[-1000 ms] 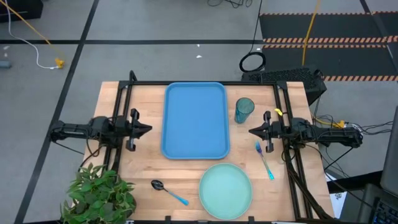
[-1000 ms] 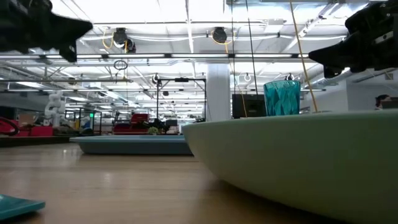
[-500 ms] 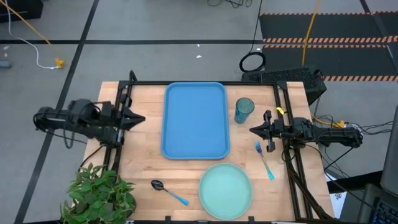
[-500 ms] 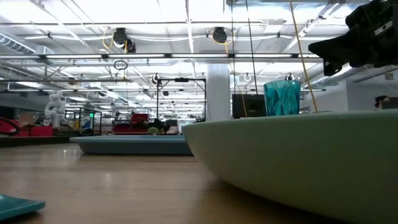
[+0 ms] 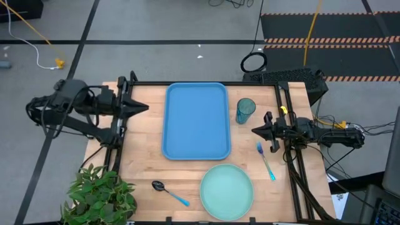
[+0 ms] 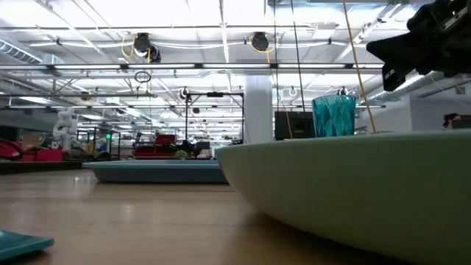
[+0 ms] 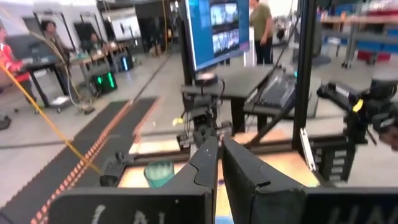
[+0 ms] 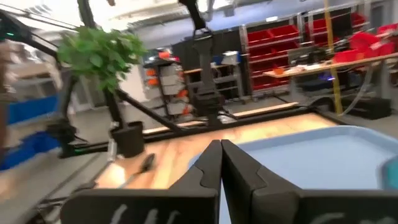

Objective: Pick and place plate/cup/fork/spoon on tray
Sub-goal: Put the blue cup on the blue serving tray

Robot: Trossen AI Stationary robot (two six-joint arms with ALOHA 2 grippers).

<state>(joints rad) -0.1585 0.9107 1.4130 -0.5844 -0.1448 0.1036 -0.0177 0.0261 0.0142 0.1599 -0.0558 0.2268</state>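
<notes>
Overhead, both closed grippers, left (image 5: 145, 107) and right (image 5: 255, 131) (fingertips together), hold nothing.

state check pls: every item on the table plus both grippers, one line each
tray: empty, flat on the table
plate: empty, on the table, off the tray
cup: upright, beside the tray
fork: lying flat near the right gripper
spoon: lying flat, beside the plate
left gripper: shut, holding nothing
right gripper: shut, holding nothing
</notes>
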